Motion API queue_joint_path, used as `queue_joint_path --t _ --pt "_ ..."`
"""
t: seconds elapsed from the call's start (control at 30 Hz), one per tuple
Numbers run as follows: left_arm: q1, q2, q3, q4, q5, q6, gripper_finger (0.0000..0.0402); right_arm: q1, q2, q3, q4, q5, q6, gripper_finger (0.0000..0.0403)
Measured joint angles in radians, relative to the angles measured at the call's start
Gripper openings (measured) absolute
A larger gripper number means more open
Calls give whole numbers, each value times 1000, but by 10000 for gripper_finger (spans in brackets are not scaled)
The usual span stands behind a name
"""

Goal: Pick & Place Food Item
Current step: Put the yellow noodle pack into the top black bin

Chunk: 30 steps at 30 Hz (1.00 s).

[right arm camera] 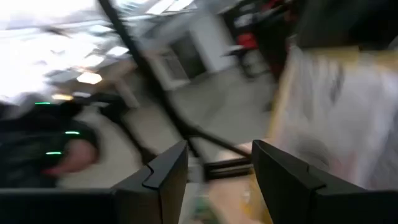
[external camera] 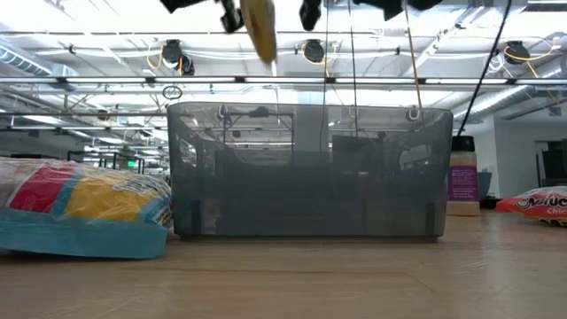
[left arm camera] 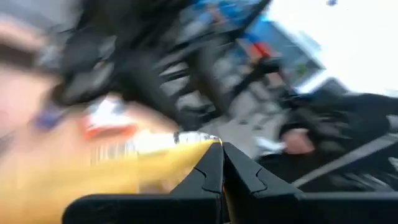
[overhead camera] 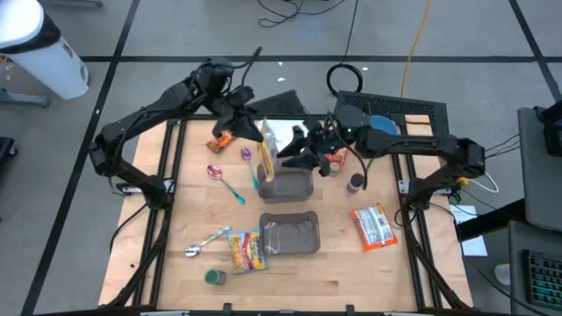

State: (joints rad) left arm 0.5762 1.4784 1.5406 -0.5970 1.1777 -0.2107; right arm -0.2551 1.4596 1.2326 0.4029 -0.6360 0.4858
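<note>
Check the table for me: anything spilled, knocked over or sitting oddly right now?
Nothing spilled or toppled. The left gripper holds a yellow packet above the upper tray; the right gripper is open beside it.

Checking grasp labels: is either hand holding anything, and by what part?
Left hand pinches a flat yellow snack packet by its top edge. Right hand is open, holding nothing.

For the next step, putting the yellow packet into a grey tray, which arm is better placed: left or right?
Left, probably. The left gripper is shut on the yellow packet, held above the upper grey tray. The right gripper is open and holds nothing, beside that tray.
</note>
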Motion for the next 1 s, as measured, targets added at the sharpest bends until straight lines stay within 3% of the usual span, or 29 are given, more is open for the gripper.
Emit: queue_joint_path --t 0.1,0.2,0.3,0.5,0.67,0.9,1.0 --pt "7 1 0 -212 -187 150 0 1 -65 -1 -193 167 -157 171" --pt "-10 15 0 -338 -411 265 1 15 -90 1 -250 294 -265 171" --pt "-39 35 -1 -395 -530 332 3 17 -96 1 -282 295 -315 171" --pt "-133 56 -1 -451 -565 451 2 12 -90 0 -423 264 -435 171" --pt "-228 56 10 -535 -741 574 2 15 -90 0 -499 230 -567 171" --pt "-342 94 175 -648 -960 701 3 15 -75 0 -503 212 -696 171" --pt "-374 124 294 -681 -993 718 4 15 -66 -3 -523 212 -722 171"
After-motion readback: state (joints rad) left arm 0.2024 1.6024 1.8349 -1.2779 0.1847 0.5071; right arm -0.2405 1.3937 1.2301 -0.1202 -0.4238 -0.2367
